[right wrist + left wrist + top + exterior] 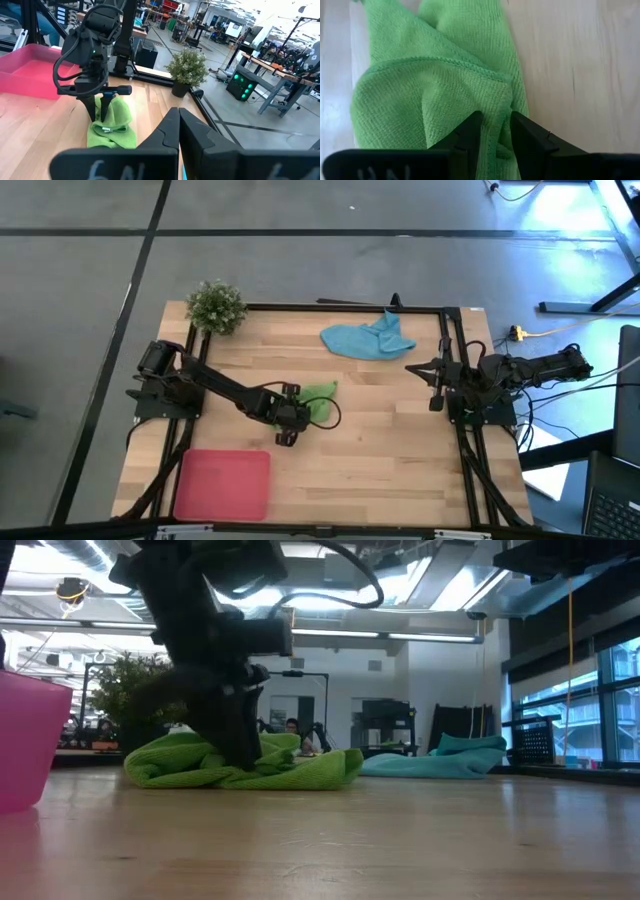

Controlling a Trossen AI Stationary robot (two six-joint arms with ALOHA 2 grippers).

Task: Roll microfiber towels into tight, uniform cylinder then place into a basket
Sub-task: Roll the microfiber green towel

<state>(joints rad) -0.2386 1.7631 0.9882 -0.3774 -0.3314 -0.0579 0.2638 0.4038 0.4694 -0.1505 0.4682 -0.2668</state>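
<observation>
The lime green towel (321, 398) lies bunched on the wooden table near its middle. My left gripper (495, 121) comes down onto the towel's near-left part and is part open around a ridge of it. The light blue towel (367, 339) lies crumpled near the table's far edge, with no gripper on it. The pinkish-red basket (224, 483) rests flat at the near left corner. My right gripper (437, 387) hangs at the right edge, shut on nothing, and its closed fingers show in the right wrist view (178, 131). My left gripper has a raised ridge of the green towel (494, 136) between its two fingers, with a hemmed edge running through the gap. The fingers (469, 131) slant down from above and from the table's left. The towel stays slack and bunched, resting on the table (250, 768).
A small bushy plant (216, 306) stands at the far left corner. Black frame rails (455, 330) run along the table's sides and far edge. Bare wood (390, 460) stretches between the green towel, the basket and the right arm.
</observation>
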